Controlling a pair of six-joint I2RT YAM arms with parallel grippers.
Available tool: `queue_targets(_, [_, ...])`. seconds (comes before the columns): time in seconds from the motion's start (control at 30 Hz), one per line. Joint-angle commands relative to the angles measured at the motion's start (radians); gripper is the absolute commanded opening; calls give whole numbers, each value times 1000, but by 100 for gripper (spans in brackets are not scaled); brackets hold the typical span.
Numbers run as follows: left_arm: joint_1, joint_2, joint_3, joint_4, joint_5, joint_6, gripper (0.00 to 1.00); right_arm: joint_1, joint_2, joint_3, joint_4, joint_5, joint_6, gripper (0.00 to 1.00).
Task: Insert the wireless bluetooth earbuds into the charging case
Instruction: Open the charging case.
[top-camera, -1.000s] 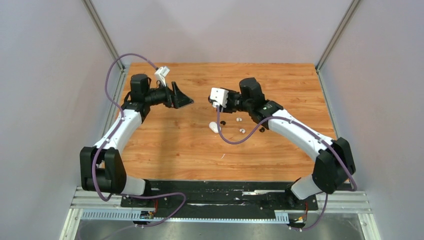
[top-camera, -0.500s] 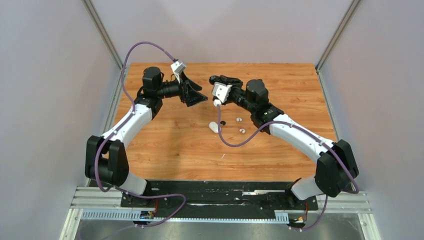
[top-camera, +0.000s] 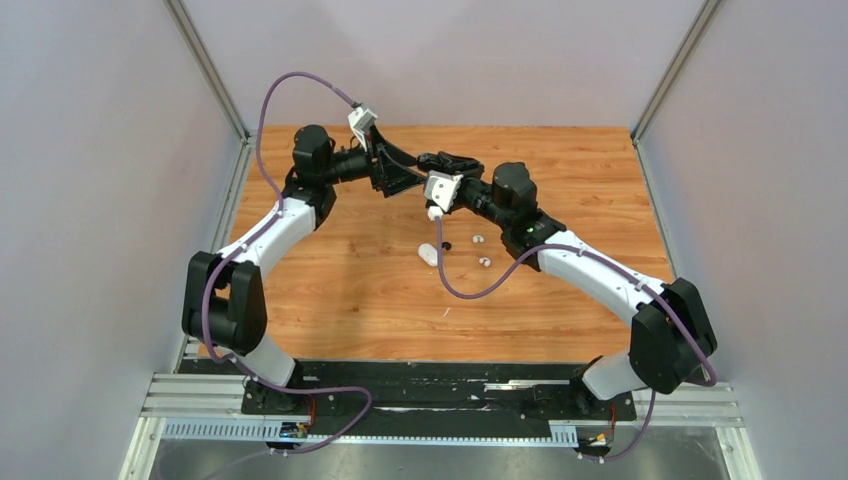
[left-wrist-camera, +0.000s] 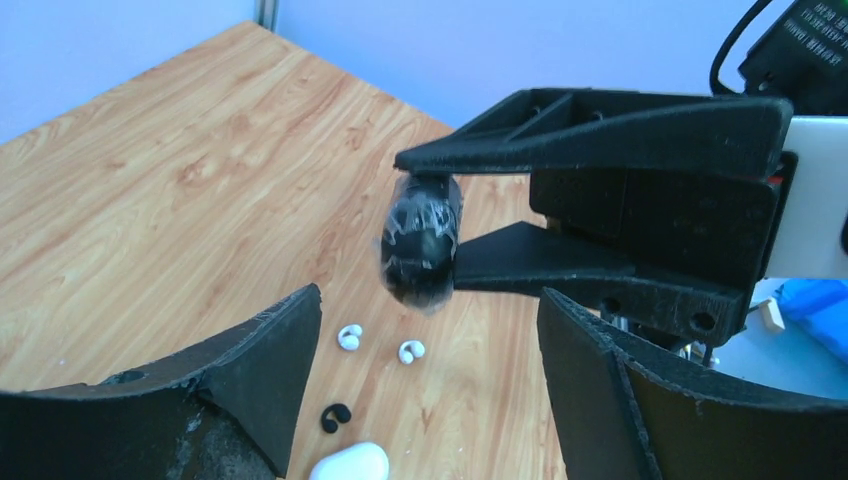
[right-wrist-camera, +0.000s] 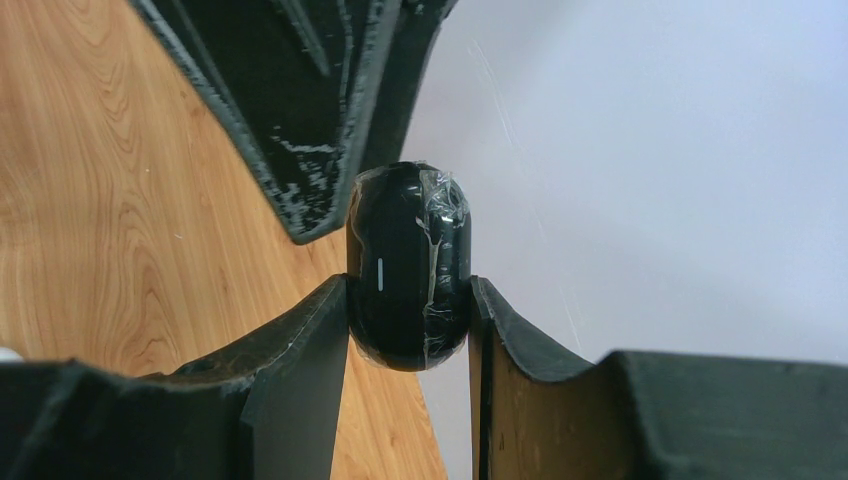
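The right jaws were clamped on a black charging case (right-wrist-camera: 408, 265), gripping its two broad sides and holding it in the air above the bench (top-camera: 340, 290). The left jaws stood wide apart and empty, drawn up close to that case, with one finger (right-wrist-camera: 300, 110) just beside it. Below the case, on the bench, lay a white earbud (left-wrist-camera: 349, 337), a second white earbud (left-wrist-camera: 410, 350), a black earbud (left-wrist-camera: 335, 417) and a white case (left-wrist-camera: 350, 464).
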Motion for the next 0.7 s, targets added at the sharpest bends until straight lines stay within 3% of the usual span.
queue_targets(0.0, [-3,29,64,114,46,-78,84,-4,-2,-2,67,-31,-22,0])
queue_targets(0.47, [-10,138,161,154,89,-171,42,-4,3,-3,85,-46,-22,0])
queue_targets(0.6, [-17,149,171,161,108,-171,22,-5,8,8,61,-50,4,1])
queue_targets(0.67, [-18,152,175,166,114,-171,9,-7,12,25,20,-64,44,14])
